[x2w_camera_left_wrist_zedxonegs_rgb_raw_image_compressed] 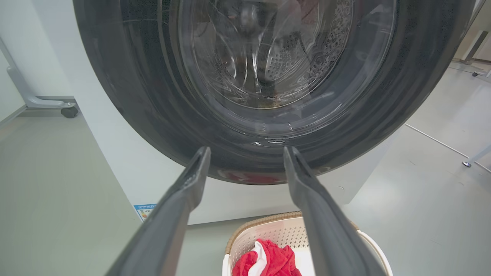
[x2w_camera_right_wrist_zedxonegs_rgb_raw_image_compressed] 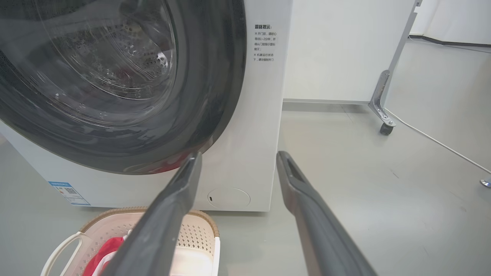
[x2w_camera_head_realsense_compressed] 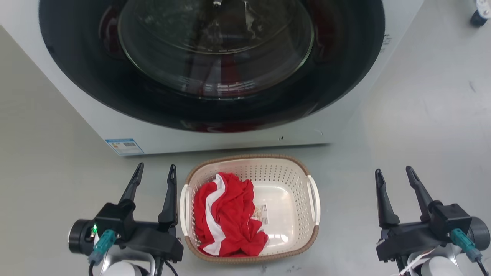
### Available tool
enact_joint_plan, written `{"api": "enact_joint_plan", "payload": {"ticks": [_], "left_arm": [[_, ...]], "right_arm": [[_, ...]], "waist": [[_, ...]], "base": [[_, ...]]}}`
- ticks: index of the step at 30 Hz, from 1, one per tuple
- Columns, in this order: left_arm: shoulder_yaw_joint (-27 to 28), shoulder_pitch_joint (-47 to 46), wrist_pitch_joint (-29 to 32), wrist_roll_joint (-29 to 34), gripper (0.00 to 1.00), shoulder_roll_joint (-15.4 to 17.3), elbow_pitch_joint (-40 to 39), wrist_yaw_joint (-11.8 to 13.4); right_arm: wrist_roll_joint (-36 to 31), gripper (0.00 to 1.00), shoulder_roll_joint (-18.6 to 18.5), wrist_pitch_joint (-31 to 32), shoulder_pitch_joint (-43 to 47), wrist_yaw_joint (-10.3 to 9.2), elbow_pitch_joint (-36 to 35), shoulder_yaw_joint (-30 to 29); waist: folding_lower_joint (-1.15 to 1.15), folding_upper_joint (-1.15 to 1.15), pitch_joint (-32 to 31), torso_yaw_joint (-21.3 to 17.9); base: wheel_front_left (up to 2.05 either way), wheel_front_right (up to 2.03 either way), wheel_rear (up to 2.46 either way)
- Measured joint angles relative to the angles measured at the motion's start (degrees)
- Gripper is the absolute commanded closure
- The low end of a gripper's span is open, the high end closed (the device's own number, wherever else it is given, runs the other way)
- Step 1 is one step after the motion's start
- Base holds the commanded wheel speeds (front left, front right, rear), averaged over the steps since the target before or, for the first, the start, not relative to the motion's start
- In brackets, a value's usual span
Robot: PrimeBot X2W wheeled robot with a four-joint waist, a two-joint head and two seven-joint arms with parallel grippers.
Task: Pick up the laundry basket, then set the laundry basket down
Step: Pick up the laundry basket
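The laundry basket (x2w_camera_head_realsense_compressed: pixel 268 172) (cream perforated plastic, rounded, with a brown woven-look rim) sits on the smooth grey floor (x2w_camera_head_realsense_compressed: pixel 422 134) before a white washing machine (x2w_camera_head_realsense_compressed: pixel 230 140), holding crumpled red-and-white cloth (x2w_camera_head_realsense_compressed: pixel 226 214), perhaps a shirt. The left gripper (x2w_camera_head_realsense_compressed: pixel 156 166) is just beside it and the right gripper (x2w_camera_head_realsense_compressed: pixel 394 169) well apart, both spread and empty.

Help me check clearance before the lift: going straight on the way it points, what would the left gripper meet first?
Probably the washing machine, near the lower edge of its dark door; the left gripper would pass beside the laundry basket. Depth is unclear.
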Motion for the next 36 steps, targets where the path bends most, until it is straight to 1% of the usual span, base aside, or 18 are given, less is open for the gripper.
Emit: {"api": "enact_joint_plan", "payload": {"ticks": [3,8,14,18,21,28,33,35,36], "left_arm": [[-0.1,-1.7,0.6,0.0,0.0,-0.2,0.5,-0.4],[-0.1,-3.8,1.3,0.0,0.0,-0.5,1.6,-0.5],[-0.3,-7.6,2.3,0.0,0.0,-0.9,3.4,-0.5],[-0.9,-11.7,3.4,0.0,0.0,-1.5,5.4,-1.5],[-1.4,-14.8,4.4,0.0,0.0,-2.1,6.9,-2.0],[-1.7,-22.3,7.0,0.0,0.0,-2.2,11.4,-3.6],[-2.0,-26.7,8.0,-0.1,0.0,-2.4,16.1,-5.1],[-1.9,-27.8,8.3,-0.2,0.0,-2.5,18.4,-5.5],[-1.7,-28.3,8.4,-0.5,0.0,-2.5,19.4,-5.5]], "right_arm": [[0.0,0.0,0.0,0.0,-1.8,0.22,0.5,0.0],[0.0,0.0,0.2,0.0,-4.0,0.62,1.2,0.3],[-0.1,0.0,0.8,-0.1,-7.4,0.65,2.4,0.4],[-0.2,0.0,1.2,-0.2,-10.2,0.74,3.7,0.2],[-0.2,0.0,1.2,-0.2,-12.7,1.15,4.5,0.4],[-0.8,0.0,1.5,-0.2,-19.9,2.35,7.5,1.5],[-1.8,0.0,1.9,-0.1,-24.7,3.16,11.5,2.3],[-2.1,0.0,2.1,-0.1,-25.7,3.25,13.6,2.7],[-2.1,0.0,2.2,-0.1,-26.1,3.61,14.5,2.9]], "waist": [[0.0,0.0,2.4,-0.1],[0.0,0.0,5.5,-0.1],[0.01,0.0,10.4,-0.1],[0.01,0.0,14.4,0.1],[0.01,0.0,16.8,0.2],[0.0,0.01,22.4,0.7],[0.01,0.01,26.3,1.0],[0.0,0.01,27.5,1.1],[0.0,0.01,28.1,1.1]], "base": [[0.0,0.0,0.0],[0.0,0.0,0.0],[0.0,0.0,0.0],[0.0,0.0,0.0],[0.0,0.0,0.0],[0.0,0.0,0.0],[0.0,0.0,0.0],[0.0,0.0,0.0],[0.0,0.0,0.0]]}}
